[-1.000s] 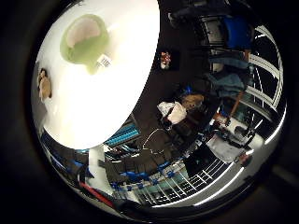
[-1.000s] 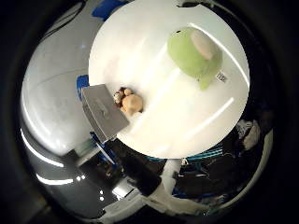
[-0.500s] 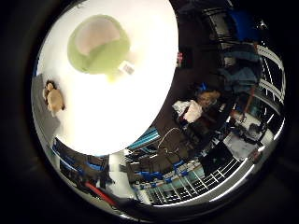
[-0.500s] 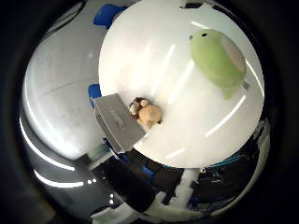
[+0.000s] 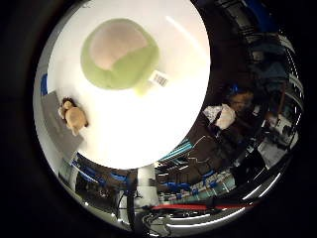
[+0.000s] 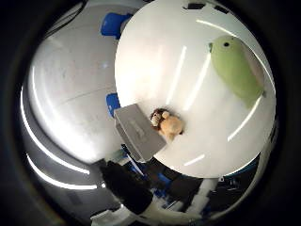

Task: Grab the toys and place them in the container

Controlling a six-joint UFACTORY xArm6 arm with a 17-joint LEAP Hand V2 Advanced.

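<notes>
The palm looks down on a round white table (image 6: 155, 61) carrying two toys: a green plush with a pale pink belly (image 5: 120, 54), which has a dark eye and a barcode tag, and a small brown lion plush (image 6: 168, 125). The lion lies close to the table's edge, touching or just beside a grey box-like container (image 6: 138, 133) at that edge; the green plush lies well apart from both, towards the opposite edge. Little of the hand shows, so I cannot tell whether it is spread or closed. The container seems empty, though its inside is hard to read. The main risk, I judge, is the lion's place: a clumsy grasp could nudge it or the container off the rim.
</notes>
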